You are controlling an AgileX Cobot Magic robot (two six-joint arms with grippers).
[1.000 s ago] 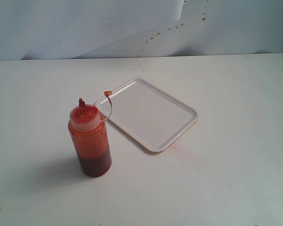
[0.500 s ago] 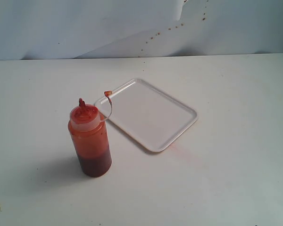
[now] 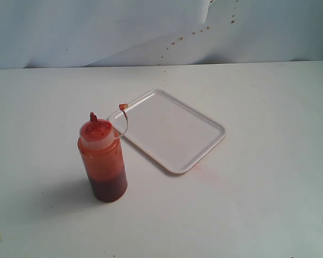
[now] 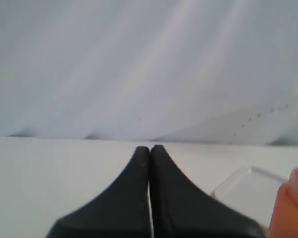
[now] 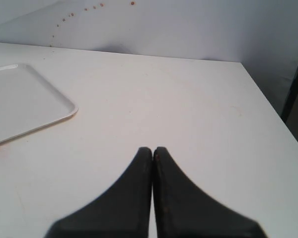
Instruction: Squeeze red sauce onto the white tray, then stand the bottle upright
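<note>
While nothing on the counter is shifting since a second ago, left end effector is staying pinched together, empty | bottle is standing upright on counter beside white tray | tray is lying clean, so squeezing is judged unstarted | right end effector is likewise sitting pinched, empty.

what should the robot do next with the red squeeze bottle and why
Probably open the left gripper and reach for the translucent red-orange plastic squeeze bottle. It stands upright and ungripped beside the flat white rectangular plastic tray, which looks clean. The gripper's jaws are shut, and the bottle sits on that arm's side.
</note>
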